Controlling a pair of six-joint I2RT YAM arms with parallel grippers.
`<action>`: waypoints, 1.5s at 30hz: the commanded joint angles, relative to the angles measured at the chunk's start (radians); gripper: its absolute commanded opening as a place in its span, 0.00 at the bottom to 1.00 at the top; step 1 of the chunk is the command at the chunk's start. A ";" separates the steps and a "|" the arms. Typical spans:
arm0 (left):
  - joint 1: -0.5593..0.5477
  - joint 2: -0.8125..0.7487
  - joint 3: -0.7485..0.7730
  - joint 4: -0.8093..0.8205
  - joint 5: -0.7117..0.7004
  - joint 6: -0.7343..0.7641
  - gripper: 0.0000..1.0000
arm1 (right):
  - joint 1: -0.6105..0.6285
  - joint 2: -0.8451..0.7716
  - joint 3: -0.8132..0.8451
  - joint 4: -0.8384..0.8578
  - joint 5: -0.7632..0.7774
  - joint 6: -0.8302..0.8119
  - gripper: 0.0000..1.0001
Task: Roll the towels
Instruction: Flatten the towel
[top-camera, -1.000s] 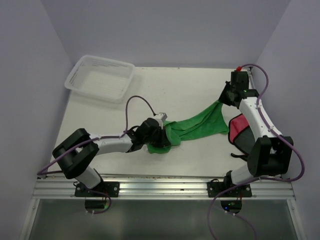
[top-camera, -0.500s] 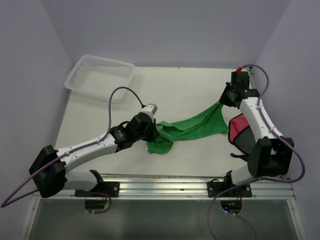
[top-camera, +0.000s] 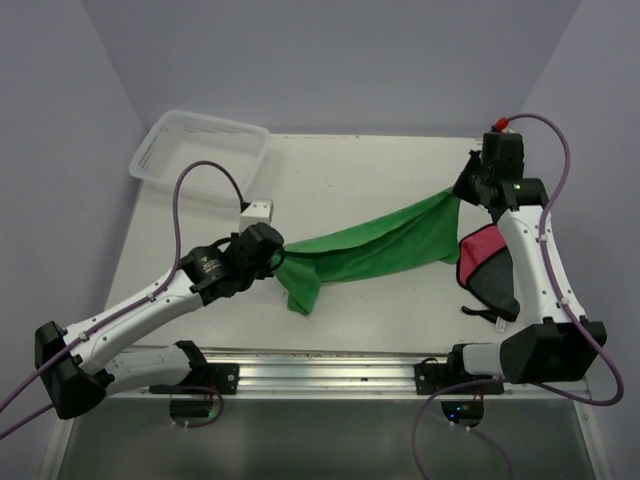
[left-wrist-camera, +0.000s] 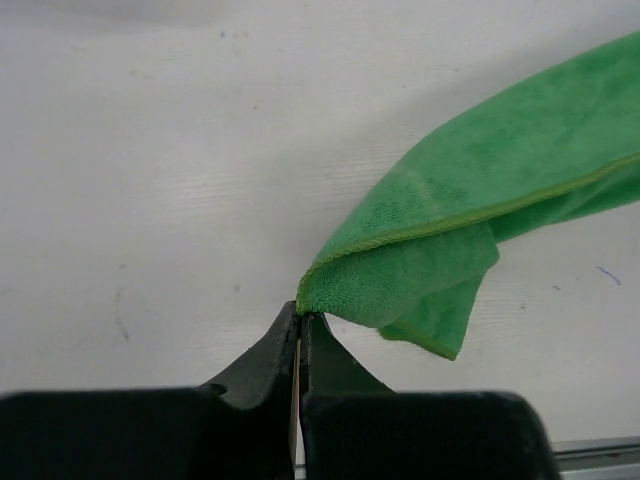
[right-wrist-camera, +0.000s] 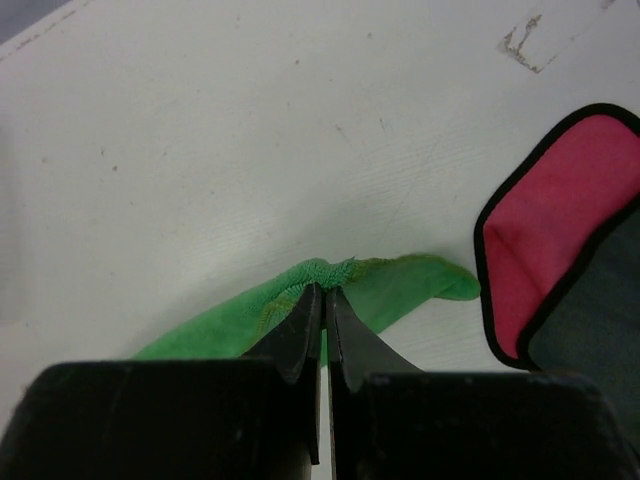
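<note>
The green towel (top-camera: 372, 247) hangs stretched between both arms above the table, sagging in the middle with a loose flap (top-camera: 299, 291) drooping near its left end. My left gripper (top-camera: 277, 254) is shut on its left corner (left-wrist-camera: 305, 300). At the far right, my right gripper (top-camera: 458, 194) is shut on the opposite corner (right-wrist-camera: 325, 272). The red towel (top-camera: 483, 262) with its dark grey underside lies folded on the table under the right arm, also seen as the red towel (right-wrist-camera: 560, 230) in the right wrist view.
A white mesh basket (top-camera: 200, 157) stands at the back left corner of the table (top-camera: 350, 170). The metal rail (top-camera: 320, 365) runs along the near edge. Purple walls close in on the left, back and right.
The left arm has pulled the towel's corner leftward and up, and the right arm has lifted its corner slightly right. The crumpled green towel is now drawn out into a long band.
</note>
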 joint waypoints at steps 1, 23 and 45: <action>-0.001 -0.018 0.065 -0.190 -0.164 -0.039 0.00 | -0.002 -0.054 0.087 -0.072 0.017 0.014 0.00; -0.003 -0.139 0.369 -0.507 -0.359 0.105 0.00 | 0.000 -0.264 0.289 -0.343 -0.109 -0.020 0.00; -0.001 -0.451 0.217 -0.352 -0.138 0.036 0.00 | 0.000 -0.551 0.050 -0.454 -0.141 0.069 0.00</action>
